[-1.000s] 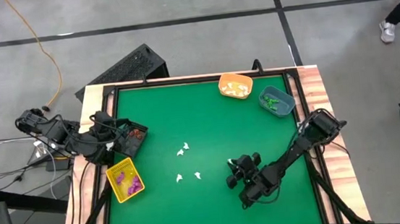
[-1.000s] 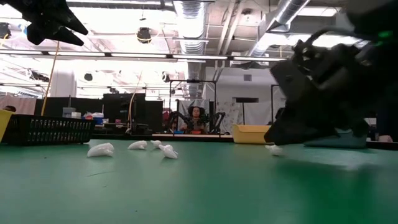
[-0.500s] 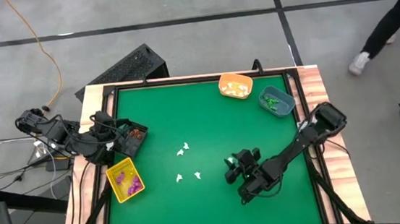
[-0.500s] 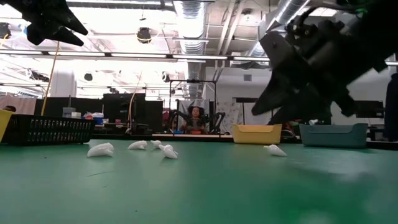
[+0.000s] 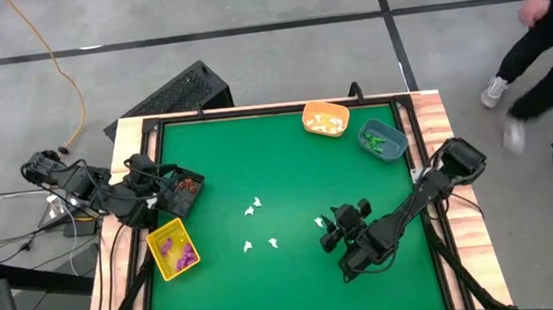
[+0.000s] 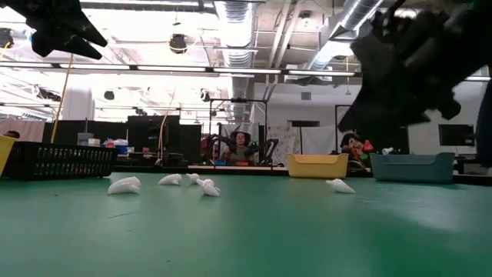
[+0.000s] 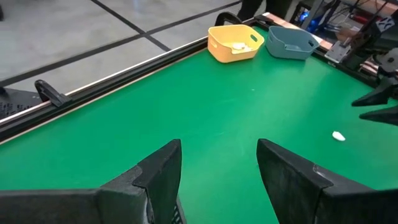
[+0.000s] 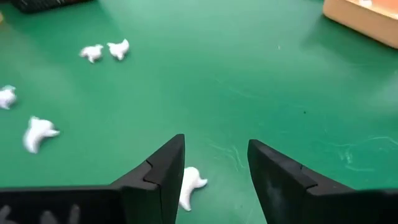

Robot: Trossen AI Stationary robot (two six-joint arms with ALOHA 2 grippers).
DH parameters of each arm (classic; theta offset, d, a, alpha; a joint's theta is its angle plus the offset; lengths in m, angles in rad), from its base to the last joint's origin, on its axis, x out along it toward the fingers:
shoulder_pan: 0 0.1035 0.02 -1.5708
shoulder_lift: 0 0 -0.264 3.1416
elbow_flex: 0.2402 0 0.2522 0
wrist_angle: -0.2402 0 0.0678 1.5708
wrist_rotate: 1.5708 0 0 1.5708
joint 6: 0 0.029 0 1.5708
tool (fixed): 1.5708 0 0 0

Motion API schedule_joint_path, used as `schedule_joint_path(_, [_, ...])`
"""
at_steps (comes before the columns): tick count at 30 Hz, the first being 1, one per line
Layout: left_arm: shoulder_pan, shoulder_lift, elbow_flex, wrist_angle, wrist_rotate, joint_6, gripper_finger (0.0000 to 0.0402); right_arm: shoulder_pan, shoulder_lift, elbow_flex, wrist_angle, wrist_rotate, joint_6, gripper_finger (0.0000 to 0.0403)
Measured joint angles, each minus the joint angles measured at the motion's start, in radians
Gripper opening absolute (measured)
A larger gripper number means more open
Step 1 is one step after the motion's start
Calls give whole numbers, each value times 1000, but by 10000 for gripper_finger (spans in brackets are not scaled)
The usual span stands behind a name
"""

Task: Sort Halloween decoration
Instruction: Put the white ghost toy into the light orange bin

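The middle of the green worktop [image 5: 287,154] lay mostly open, with only a loose scatter of small white trinkets [image 5: 253,208] left of centre and one more [image 5: 319,222] just beside the right gripper [image 5: 343,227], whose jaws stood apart above the mat. Its arm slanted in from the right edge, blocking that near corner. Along the far edge the orange bin [image 5: 325,120] and blue bin [image 5: 382,140] stood close together. The left side was crowded: the black bin [image 5: 184,188], the yellow bin [image 5: 172,249] and the left gripper [image 5: 144,192] above them.
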Motion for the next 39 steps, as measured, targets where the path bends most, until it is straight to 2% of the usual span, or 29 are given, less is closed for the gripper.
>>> schedule_joint_path(6, [0,0,0,-7,0,-8,199,-8,107,0,75,3,83,205])
schedule_joint_path(15, [0,0,0,-8,0,-11,199,-29,263,0,268,23,81,210])
schedule_joint_path(22, [0,0,0,-8,6,-23,199,-32,347,2,314,6,125,205])
schedule_joint_path(26, [0,0,0,-8,6,-38,199,-30,348,2,297,-12,146,182])
schedule_joint_path(34, [0,0,0,-9,6,-43,199,-30,346,0,293,-19,135,110])
schedule_joint_path(39, [0,0,0,-9,6,-45,199,-30,346,0,297,-17,172,87])
